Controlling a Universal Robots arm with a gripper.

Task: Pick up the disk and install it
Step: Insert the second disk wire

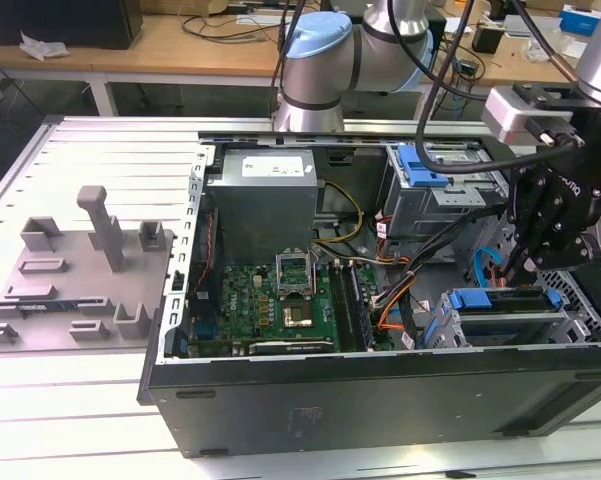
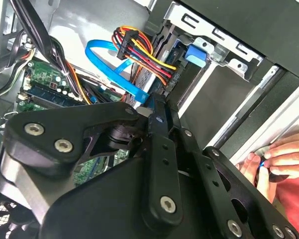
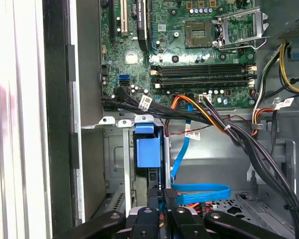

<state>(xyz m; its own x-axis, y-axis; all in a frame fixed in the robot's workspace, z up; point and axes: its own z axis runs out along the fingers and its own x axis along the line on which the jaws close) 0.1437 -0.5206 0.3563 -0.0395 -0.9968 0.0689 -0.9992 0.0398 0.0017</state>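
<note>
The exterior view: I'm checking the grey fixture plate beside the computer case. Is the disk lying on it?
No. The disk with its blue bracket sits inside the computer case, below the gripper, away from the grey fixture plate.

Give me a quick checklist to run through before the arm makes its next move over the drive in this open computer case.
1. Gripper position: the black gripper hangs just above the silver hard drive in its bright blue plastic bracket, at the exterior view's right. Ok.
2. Drive fully seated: cannot tell.
3. People clear: in the second wrist view a person's hands are out beyond the table's edge, away from the open black computer case and the gripper. Ok.
4. Cables clear: in the first wrist view the flat blue cable loops close by the gripper. Not ok.
</note>
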